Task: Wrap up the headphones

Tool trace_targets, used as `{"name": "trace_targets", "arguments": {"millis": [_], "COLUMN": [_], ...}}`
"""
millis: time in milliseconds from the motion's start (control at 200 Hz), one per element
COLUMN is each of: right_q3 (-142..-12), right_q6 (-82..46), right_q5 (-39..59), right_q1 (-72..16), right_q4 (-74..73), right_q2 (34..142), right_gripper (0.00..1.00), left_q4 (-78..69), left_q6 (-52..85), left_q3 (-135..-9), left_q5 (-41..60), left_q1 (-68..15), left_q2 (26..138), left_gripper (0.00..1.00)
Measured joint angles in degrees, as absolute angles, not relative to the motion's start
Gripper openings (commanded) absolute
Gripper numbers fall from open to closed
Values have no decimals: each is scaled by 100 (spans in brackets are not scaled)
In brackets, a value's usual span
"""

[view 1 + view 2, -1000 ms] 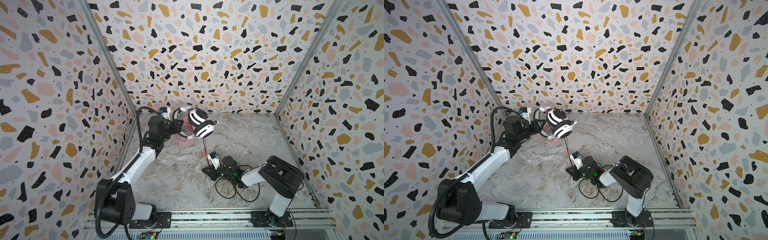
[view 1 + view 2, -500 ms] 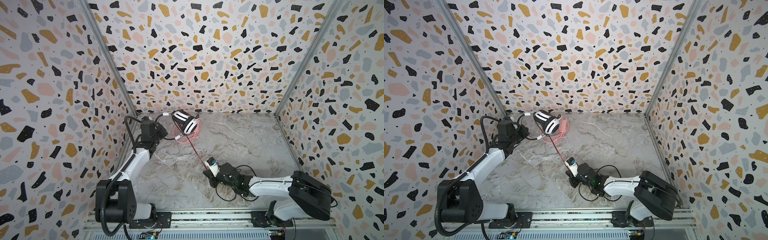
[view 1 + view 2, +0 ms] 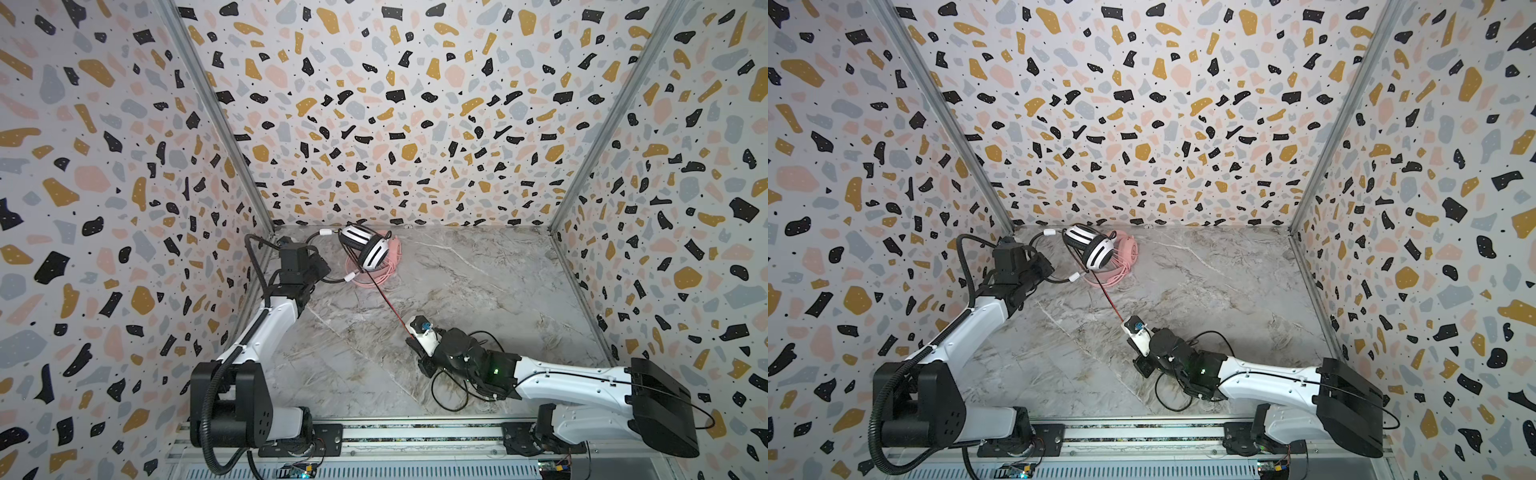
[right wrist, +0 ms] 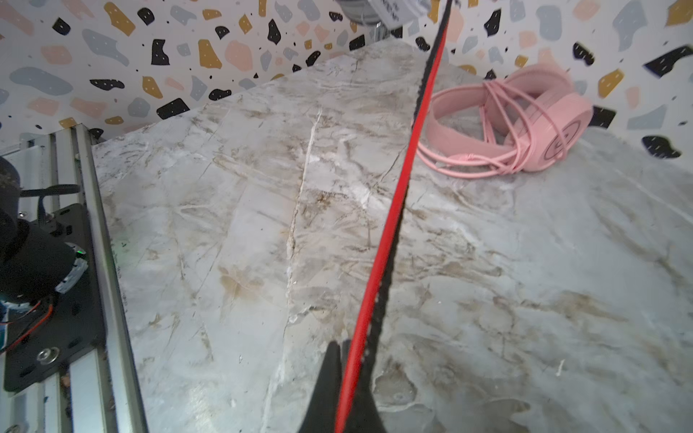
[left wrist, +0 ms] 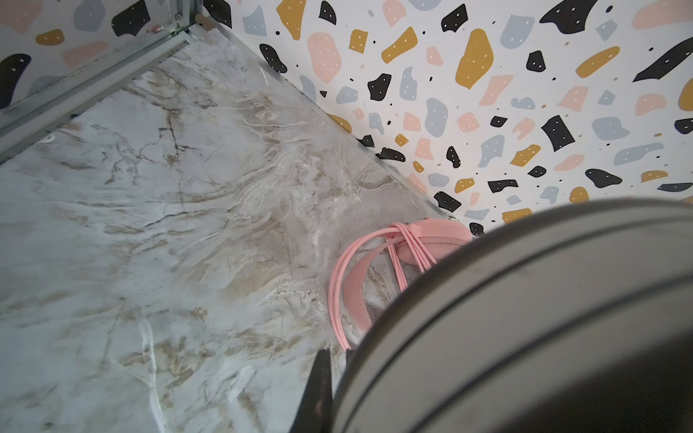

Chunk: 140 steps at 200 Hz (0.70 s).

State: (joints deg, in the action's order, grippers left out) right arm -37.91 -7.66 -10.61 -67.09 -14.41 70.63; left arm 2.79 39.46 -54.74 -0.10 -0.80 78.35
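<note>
Up near the far-left corner, the white-and-black headset (image 3: 369, 250) (image 3: 1096, 248) hangs clear of the table (image 3: 478, 291), its striped ear cups turned toward the middle of the cell. Its thin black headband arcs back into the left gripper (image 3: 322, 268) (image 3: 1045, 270), whose jaws are clenched on the band. In the left wrist view a large grey-and-black curved part of this headset fills the near corner of the picture, with one dark gripper finger (image 5: 319, 390) just beside it.

From the headset a red-and-black cable (image 3: 382, 296) (image 3: 1106, 300) (image 4: 393, 210) runs taut and straight, slanting down to the right gripper (image 3: 409, 332) (image 3: 1128, 329) (image 4: 347, 360), which is held well above the table near the front. Its jaws are pinched tight on the cable; in the right wrist view the cable passes directly between the two dark fingertips.

Just behind and below the raised headset, the pink headset (image 3: 392, 253) (image 3: 1128, 249) (image 5: 431, 240) (image 4: 525, 123) lies on the table against the back wall (image 3: 395, 145). Its thin pink cable (image 4: 498, 112) is wound several times around the headband and ear cups, with a few loops spilling onto the marble-patterned surface.

Loops of thin black cord (image 3: 446, 405) lie on the table beside the right arm's wrist; I cannot tell what they belong to.
</note>
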Motion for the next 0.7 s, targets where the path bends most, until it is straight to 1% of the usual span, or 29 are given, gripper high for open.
{"name": "trace_targets", "arguments": {"millis": [170,436,581,701], "right_q3": [-4226,-4991,-5662,-6213], "right_q6": [-342,222,548,773], "right_q5": [-1332,-1313,-1278,-1240], "right_q1": [-6657,-6309,-6193,-5972], "right_q4": [-1173,-1039,-799,-563], "right_q2": [6829,6785,6906,7052], "right_gripper": [3,3,4,3], "left_q4": [292,427,847,1190], "left_q6": [3944,3811,3479,3044], "left_q3": [-5474,-5509,-5769,-6198], "left_q5": [-121,-414,-825,-1326], "left_q1": [-71,-204,-624,-1138], "left_q2": [7835,7835,7843,7961], "left_gripper": [0,0,0,0]}}
